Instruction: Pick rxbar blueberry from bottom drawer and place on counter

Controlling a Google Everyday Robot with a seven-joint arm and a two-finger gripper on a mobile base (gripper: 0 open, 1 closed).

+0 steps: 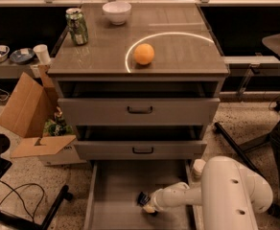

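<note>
The bottom drawer (116, 190) is pulled open at the foot of the cabinet, its grey floor showing. My gripper (146, 203) is down inside it, at the end of the white arm that reaches in from the right. A small dark blue thing at the fingertips is the rxbar blueberry (143, 198), mostly hidden by the gripper. The counter (178, 51) above carries a bright curved ring of light.
On the counter stand an orange (144, 53), a green can (77, 26) and a white bowl (117, 12). Two upper drawers with black handles (140, 110) are slightly open. A cardboard box (32, 114) sits on the floor to the left, cables and a chair base nearby.
</note>
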